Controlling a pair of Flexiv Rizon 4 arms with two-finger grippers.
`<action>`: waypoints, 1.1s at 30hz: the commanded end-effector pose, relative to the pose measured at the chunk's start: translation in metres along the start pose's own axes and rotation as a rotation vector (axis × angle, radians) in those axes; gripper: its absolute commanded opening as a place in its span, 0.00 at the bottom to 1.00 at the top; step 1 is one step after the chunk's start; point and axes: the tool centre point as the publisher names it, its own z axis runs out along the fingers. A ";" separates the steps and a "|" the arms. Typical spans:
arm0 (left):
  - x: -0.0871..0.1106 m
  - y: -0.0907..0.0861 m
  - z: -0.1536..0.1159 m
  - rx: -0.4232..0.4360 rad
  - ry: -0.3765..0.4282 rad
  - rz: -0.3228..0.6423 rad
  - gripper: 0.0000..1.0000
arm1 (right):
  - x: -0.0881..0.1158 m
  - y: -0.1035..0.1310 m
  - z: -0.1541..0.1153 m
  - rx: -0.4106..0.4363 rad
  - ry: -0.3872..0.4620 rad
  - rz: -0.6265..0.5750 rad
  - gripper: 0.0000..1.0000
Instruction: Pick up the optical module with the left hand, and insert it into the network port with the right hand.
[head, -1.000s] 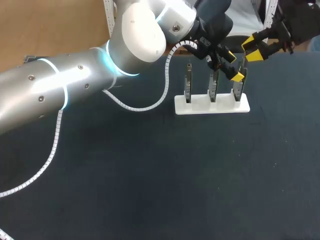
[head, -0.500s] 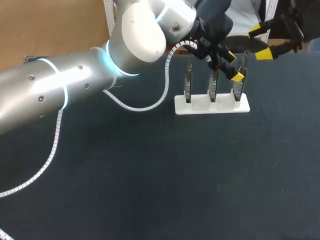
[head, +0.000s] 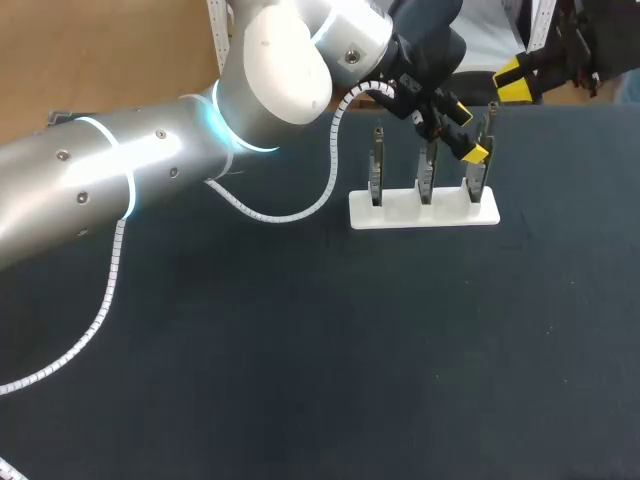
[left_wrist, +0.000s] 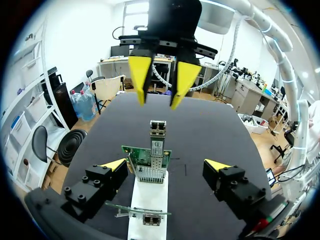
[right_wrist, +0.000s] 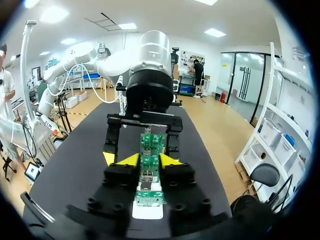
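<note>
left end effector (left_wrist: 165, 165) spread wide astride network card (left_wrist: 141, 154) holding optical module (left_wrist: 158, 132)

No legible text; pale label (left_wrist: 157, 146) on optical module (left_wrist: 158, 131) too small to read.

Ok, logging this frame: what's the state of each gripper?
Left gripper: open, straddling the optical module, not gripping.
Right gripper: nearly closed, empty.

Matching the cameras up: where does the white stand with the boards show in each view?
Head view: white stand, right of middle, under the left gripper.
Left wrist view: stand low between its open fingers.
Right wrist view: stand ahead, seen between its fingers.
Shared landmark: the upright boards in it.
</note>
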 end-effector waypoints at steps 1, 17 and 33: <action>0.000 0.000 0.000 -0.001 0.002 -0.001 1.00 | 0.000 0.003 0.006 0.004 0.012 -0.002 0.00; 0.000 0.000 0.000 -0.001 0.002 -0.001 1.00 | 0.007 0.004 0.009 0.005 0.025 0.015 0.00; 0.000 0.000 0.000 -0.001 0.002 -0.001 1.00 | 0.025 0.004 0.018 -0.008 0.044 0.062 0.00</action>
